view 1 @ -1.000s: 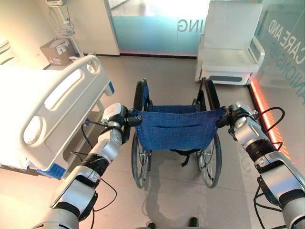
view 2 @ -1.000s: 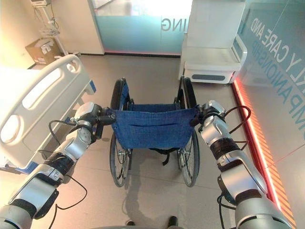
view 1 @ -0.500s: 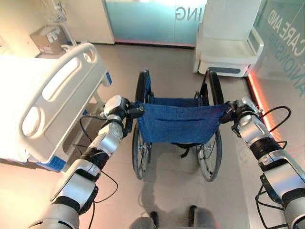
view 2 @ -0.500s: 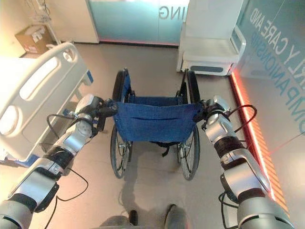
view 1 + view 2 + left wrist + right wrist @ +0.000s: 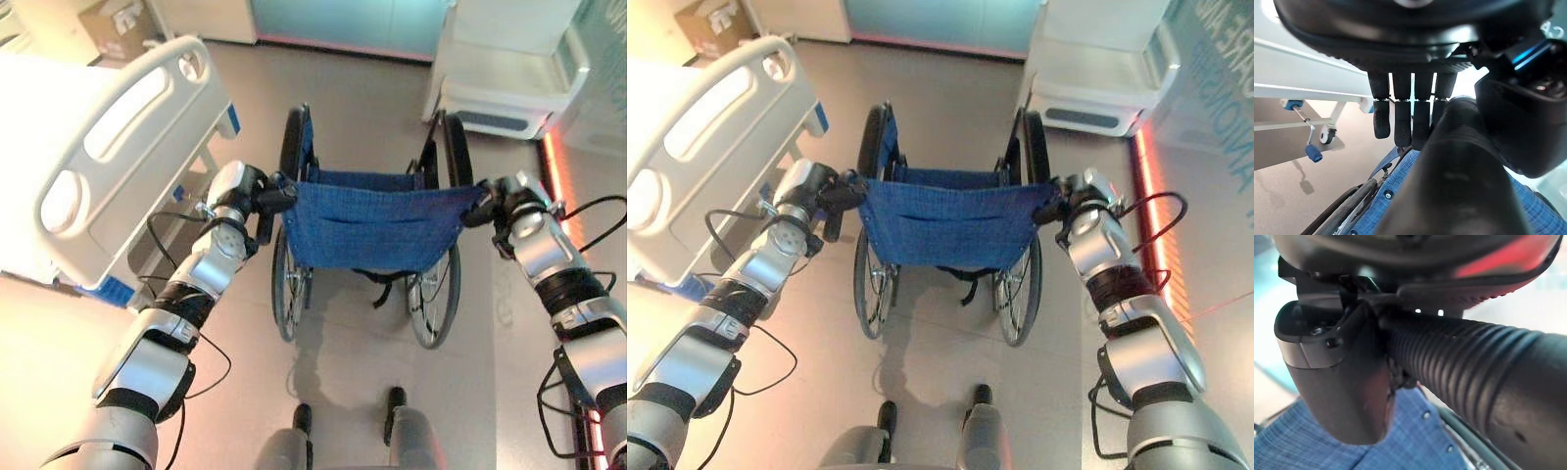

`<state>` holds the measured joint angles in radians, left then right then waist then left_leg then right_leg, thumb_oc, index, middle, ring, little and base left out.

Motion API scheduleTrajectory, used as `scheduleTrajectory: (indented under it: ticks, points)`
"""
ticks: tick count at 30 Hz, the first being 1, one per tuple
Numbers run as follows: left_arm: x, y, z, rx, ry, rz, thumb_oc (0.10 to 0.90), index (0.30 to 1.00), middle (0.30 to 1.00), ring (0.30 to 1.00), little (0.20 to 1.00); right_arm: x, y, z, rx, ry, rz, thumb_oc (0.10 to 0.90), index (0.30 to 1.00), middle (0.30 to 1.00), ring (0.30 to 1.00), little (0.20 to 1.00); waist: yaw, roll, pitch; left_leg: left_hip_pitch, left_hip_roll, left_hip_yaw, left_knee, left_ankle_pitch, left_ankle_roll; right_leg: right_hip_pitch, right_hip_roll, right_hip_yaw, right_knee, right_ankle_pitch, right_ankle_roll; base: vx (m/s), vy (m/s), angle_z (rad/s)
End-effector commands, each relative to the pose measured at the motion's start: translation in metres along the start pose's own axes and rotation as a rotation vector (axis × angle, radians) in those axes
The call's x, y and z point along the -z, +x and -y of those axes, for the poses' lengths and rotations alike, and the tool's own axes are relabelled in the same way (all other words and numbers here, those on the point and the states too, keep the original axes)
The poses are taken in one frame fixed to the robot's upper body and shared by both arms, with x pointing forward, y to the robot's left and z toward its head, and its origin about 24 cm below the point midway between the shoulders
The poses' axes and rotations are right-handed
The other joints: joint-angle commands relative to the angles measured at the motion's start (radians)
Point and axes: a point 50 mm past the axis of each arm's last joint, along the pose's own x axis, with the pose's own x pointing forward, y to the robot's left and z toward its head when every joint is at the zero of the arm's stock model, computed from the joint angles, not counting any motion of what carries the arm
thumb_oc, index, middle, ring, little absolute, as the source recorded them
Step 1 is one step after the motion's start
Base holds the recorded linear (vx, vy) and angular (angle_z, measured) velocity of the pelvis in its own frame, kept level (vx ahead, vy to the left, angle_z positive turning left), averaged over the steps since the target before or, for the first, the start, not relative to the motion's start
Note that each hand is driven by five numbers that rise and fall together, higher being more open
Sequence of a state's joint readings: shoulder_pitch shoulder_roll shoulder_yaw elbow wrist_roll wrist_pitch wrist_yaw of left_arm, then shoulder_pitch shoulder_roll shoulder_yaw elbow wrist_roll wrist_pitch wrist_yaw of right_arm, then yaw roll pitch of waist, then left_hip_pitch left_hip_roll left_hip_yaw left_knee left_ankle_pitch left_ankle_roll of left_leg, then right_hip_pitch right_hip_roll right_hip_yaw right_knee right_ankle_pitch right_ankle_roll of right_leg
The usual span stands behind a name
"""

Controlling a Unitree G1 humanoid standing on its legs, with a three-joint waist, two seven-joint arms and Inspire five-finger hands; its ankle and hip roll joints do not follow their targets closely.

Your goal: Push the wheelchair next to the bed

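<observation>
Left eye view. We record a wheelchair (image 5: pixel 370 230) with a blue fabric backrest, standing on the grey floor (image 5: pixel 362 108) with its back toward us and its two large wheels either side of the seat. A white bed (image 5: pixel 98 147) with a moulded end rail lies to the wheelchair's left, near it but not touching; a strip of floor separates the two. Our left hand (image 5: pixel 257 199) is wrapped around the left push handle at the backrest's top corner. Our right hand (image 5: pixel 498 199) sits at the right push handle. A white armchair (image 5: pixel 514 69) stands beyond the wheelchair to the right, and a cardboard box (image 5: pixel 118 22) rests on the floor past the bed.

Right eye view. We note the same arrangement: the wheelchair (image 5: pixel 950 230) beside the bed (image 5: pixel 700 137), our left hand (image 5: pixel 828 193) and right hand (image 5: pixel 1073 201) at either upper corner of the backrest.

Left wrist view. We list our left hand (image 5: pixel 1410 115) with its fingers (image 5: pixel 1402 122) together in a row, curled over the dark handle grip (image 5: pixel 1459 181). Blue backrest cloth and a wheel rim show beneath; the bed's frame and a caster show behind.

Right wrist view. We list our right hand (image 5: pixel 1337 377) clamped on the ribbed black handle grip (image 5: pixel 1474 377), thumb pressed against it, with blue cloth behind.
</observation>
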<state>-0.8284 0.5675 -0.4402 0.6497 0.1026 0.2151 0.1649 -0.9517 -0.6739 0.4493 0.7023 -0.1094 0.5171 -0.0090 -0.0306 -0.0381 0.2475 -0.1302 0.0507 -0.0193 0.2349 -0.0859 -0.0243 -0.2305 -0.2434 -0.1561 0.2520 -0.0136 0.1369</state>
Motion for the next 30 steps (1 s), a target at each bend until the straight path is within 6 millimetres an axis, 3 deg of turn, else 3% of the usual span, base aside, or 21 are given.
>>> scheduleTrajectory:
  ticks: [1,5,9,11,12,15,17,19,22,25,27,28,30]
  points:
    - [0.074,-0.038,0.056,0.256,0.094,-0.184,0.400,0.300,0.300,0.300,0.300,0.012,-0.005,-0.021,-0.105,-0.200,0.137,0.400,0.300,0.300,0.300,0.300,-0.019,-0.004,0.002,0.310,0.141,0.050,-0.061,-0.036,-0.037,-0.114,0.044,-0.009,-0.035,0.122,-0.014,0.37,-0.336,0.03]
    - [0.075,-0.042,0.061,0.239,0.073,-0.181,0.400,0.300,0.300,0.300,0.300,0.016,-0.006,-0.020,-0.106,-0.221,0.143,0.400,0.300,0.300,0.300,0.300,-0.018,-0.004,-0.008,0.270,0.180,0.082,-0.003,0.066,-0.051,-0.030,0.075,-0.053,-0.065,0.067,-0.063,0.31,-0.260,0.33]
    - [0.077,-0.048,0.072,0.225,0.029,-0.184,0.400,0.300,0.300,0.300,0.300,0.018,-0.007,-0.021,-0.098,-0.266,0.167,0.400,0.300,0.300,0.300,0.300,-0.015,-0.002,-0.034,0.263,0.177,0.077,0.045,0.138,-0.058,0.022,0.108,-0.074,-0.071,0.017,-0.101,0.34,-0.168,0.08]
    - [0.077,-0.050,0.075,0.218,0.022,-0.183,0.400,0.300,0.300,0.300,0.300,0.017,-0.007,-0.022,-0.092,-0.274,0.168,0.400,0.300,0.300,0.300,0.300,0.014,-0.011,-0.026,0.192,0.119,0.035,0.070,0.124,-0.034,0.076,0.131,-0.054,-0.084,-0.003,-0.109,0.38,-0.170,0.09]
    - [0.077,-0.050,0.075,0.213,0.026,-0.182,0.400,0.300,0.300,0.300,0.300,0.016,-0.007,-0.024,-0.091,-0.283,0.163,0.400,0.300,0.300,0.300,0.300,0.040,-0.020,-0.018,0.141,0.064,0.009,0.060,0.098,-0.015,0.112,0.145,-0.039,-0.094,-0.012,-0.111,0.44,-0.158,0.16]
    - [0.076,-0.050,0.071,0.209,0.081,-0.161,0.400,0.300,0.300,0.300,0.300,0.017,-0.004,-0.025,-0.109,-0.278,0.098,0.400,0.300,0.300,0.300,0.300,0.091,-0.018,0.002,0.066,-0.042,0.008,-0.014,0.045,0.008,0.180,0.184,-0.029,-0.111,-0.038,-0.107,0.41,-0.097,-0.08]
    - [0.076,-0.045,0.064,0.224,0.141,-0.153,0.400,0.300,0.300,0.300,0.300,0.020,-0.002,-0.027,-0.136,-0.273,0.047,0.400,0.300,0.300,0.300,0.300,0.123,-0.001,0.023,-0.021,-0.088,0.021,-0.052,0.085,-0.006,0.236,0.228,-0.011,-0.114,-0.069,-0.113,0.45,-0.052,-0.46]
    - [0.078,-0.041,0.058,0.247,0.223,-0.167,0.400,0.300,0.300,0.300,0.300,0.023,0.001,-0.029,-0.177,-0.266,0.002,0.400,0.300,0.300,0.300,0.300,0.166,0.025,0.039,-0.138,-0.115,0.021,-0.104,0.205,-0.031,0.321,0.292,0.042,-0.123,-0.115,-0.135,0.52,0.026,-0.18]
    - [0.085,-0.039,0.051,0.290,0.299,-0.218,0.400,0.300,0.300,0.300,0.300,0.020,0.003,-0.028,-0.216,-0.260,-0.016,0.400,0.300,0.300,0.300,0.300,0.207,0.041,0.036,-0.183,-0.122,0.006,-0.181,0.281,-0.046,0.383,0.329,0.096,-0.113,-0.166,-0.147,0.46,0.081,-0.71]
    - [0.096,-0.040,0.047,0.355,0.378,-0.290,0.400,0.300,0.300,0.300,0.300,0.015,0.004,-0.030,-0.264,-0.263,-0.011,0.400,0.300,0.300,0.300,0.300,0.209,0.051,0.016,-0.169,-0.102,0.052,-0.167,0.235,-0.021,0.409,0.322,0.111,-0.062,-0.224,-0.142,0.58,0.264,-1.34]
    - [0.099,-0.039,0.046,0.375,0.396,-0.308,0.400,0.300,0.300,0.300,0.300,0.017,0.004,-0.034,-0.284,-0.260,-0.012,0.400,0.300,0.300,0.300,0.300,0.206,0.037,-0.005,-0.164,-0.100,0.084,-0.122,0.184,0.007,0.425,0.298,0.108,-0.049,-0.233,-0.128,0.45,0.235,-0.77]
    - [0.103,-0.040,0.047,0.390,0.390,-0.325,0.400,0.300,0.300,0.300,0.300,0.023,0.003,-0.040,-0.302,-0.260,-0.016,0.400,0.300,0.300,0.300,0.300,0.203,0.018,-0.015,-0.175,-0.105,0.094,-0.040,0.126,0.034,0.436,0.269,0.091,-0.036,-0.229,-0.122,0.42,0.194,-0.30]
    - [0.103,-0.039,0.048,0.396,0.379,-0.335,0.400,0.300,0.300,0.300,0.300,0.027,0.001,-0.045,-0.317,-0.256,-0.019,0.400,0.300,0.300,0.300,0.300,0.204,0.002,-0.014,-0.191,-0.111,0.092,0.023,0.088,0.046,0.441,0.245,0.075,-0.025,-0.219,-0.113,0.42,0.181,-0.20]
